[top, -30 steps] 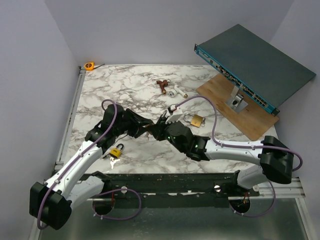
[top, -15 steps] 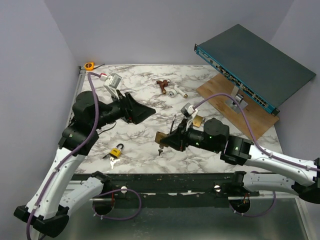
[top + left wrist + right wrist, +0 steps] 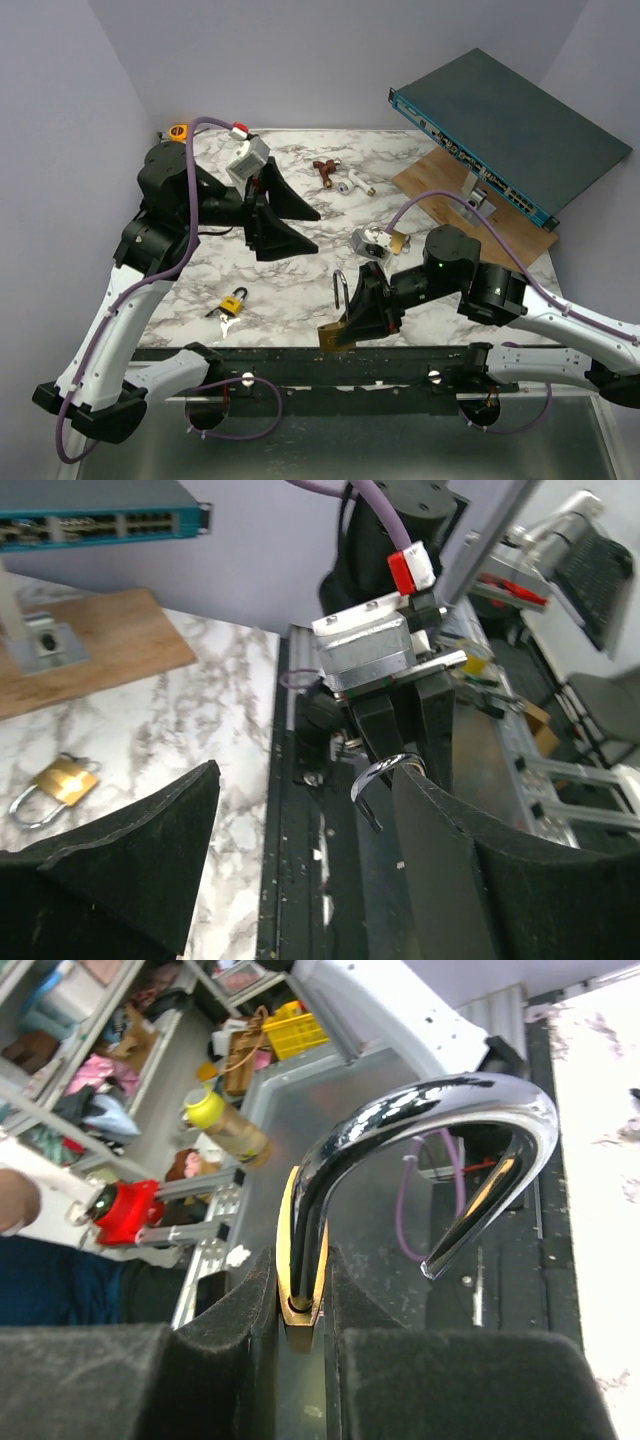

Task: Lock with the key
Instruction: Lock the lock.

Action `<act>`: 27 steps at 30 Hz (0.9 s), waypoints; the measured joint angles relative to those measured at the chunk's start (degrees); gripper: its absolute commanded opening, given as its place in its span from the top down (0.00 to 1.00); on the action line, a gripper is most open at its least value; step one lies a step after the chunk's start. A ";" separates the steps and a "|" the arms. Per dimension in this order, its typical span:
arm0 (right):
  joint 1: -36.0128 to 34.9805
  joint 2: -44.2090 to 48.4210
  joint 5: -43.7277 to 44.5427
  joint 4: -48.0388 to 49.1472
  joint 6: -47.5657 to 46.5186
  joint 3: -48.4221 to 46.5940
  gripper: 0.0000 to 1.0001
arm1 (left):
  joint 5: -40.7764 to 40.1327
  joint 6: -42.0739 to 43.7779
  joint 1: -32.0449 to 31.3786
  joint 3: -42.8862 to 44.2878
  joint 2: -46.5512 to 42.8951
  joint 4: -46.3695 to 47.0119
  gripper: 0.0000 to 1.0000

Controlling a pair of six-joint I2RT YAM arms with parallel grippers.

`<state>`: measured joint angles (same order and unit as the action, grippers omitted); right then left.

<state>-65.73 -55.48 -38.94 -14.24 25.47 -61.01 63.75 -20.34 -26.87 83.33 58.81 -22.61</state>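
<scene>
My right gripper is shut on the body of a brass padlock and holds it tilted above the table's near edge. Its silver shackle is swung open. In the right wrist view the pads clamp the brass body and the shackle arches above. My left gripper is open and empty, raised over the table's left middle. Its wrist view shows the shackle between its fingers. The tiny silvery keys lie beside a small yellow-and-black padlock, apart from both grippers.
A second brass padlock lies on the marble and shows in the left wrist view. Copper and white fittings lie at the back. A teal network switch leans on a wooden board. An orange tape measure sits in the back-left corner.
My right gripper has pulled the brass padlock from the table's middle toward the near edge and lifted it. My left arm has let go, opened, and risen back to the left.
</scene>
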 measured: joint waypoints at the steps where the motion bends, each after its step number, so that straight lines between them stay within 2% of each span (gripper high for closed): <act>1: 0.00 -0.02 -1.38 0.33 0.24 -0.07 0.99 | 1.95 0.04 -0.44 0.26 0.94 -0.15 0.34; 4: 0.00 -0.44 -4.31 1.29 1.14 -0.39 0.99 | 6.08 -0.37 -2.05 0.39 2.23 0.22 0.36; 9: 0.00 -1.49 -5.92 2.38 1.73 -0.92 0.99 | 11.93 -5.03 -4.55 -2.60 1.29 8.15 0.36; 14: 0.00 -3.67 -6.80 3.28 1.79 -2.34 0.99 | 14.53 -7.52 -7.58 -4.57 1.46 11.91 0.37; 19: 0.00 -4.48 -6.99 3.74 1.73 -3.28 0.99 | 14.58 -5.42 -8.85 -4.70 2.03 9.09 0.41; 23: 0.00 -4.48 -6.49 3.58 1.20 -4.13 0.99 | 14.47 -2.89 -9.60 -4.61 2.23 5.53 0.52; 27: 0.00 -4.07 -3.72 2.10 -0.04 -4.50 0.99 | 13.64 1.77 -10.47 -3.34 2.49 -1.36 0.57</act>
<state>-65.73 -59.55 -42.65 -12.14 25.43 -65.52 77.38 -18.57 -37.34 79.99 61.30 -23.97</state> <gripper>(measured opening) 0.159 0.460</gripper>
